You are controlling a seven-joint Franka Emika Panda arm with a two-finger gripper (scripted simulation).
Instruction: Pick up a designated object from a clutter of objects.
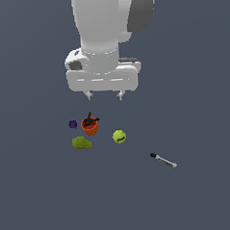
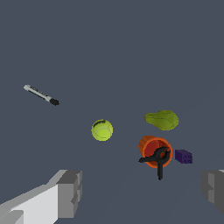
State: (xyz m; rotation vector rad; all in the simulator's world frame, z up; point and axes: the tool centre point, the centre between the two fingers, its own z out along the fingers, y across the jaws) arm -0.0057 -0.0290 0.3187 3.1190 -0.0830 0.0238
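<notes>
Yellow-green tennis ball [image 1: 119, 136], the designated object, lies on the dark grey bench [image 1: 199, 198], untouched and free of its neighbours. The tool [image 1: 105, 95] hangs above the clutter with its two fingertips spread apart and nothing between them; judged from this, the approach is under way, while the descent, closure and lift all remain to be done. In the exterior view the ball sits towards that view's right of the orange cup [image 1: 89, 127], which carries a black piece [image 1: 90, 120]; the purple cube [image 1: 72, 124] and the olive-green lump [image 1: 81, 143] lie near the cup, and the black-and-grey pen [image 1: 163, 160] rests well apart on that view's right. The exterior view shows the arm's white body and the height of the tool over the bench, which the wrist view does not. The wrist view shows the ball [image 2: 102, 130] as a round body with a dark curved seam mark, the hollow of the cup [image 2: 155, 151], and the grey inner pads [image 2: 70, 194] of the open fingers.
</notes>
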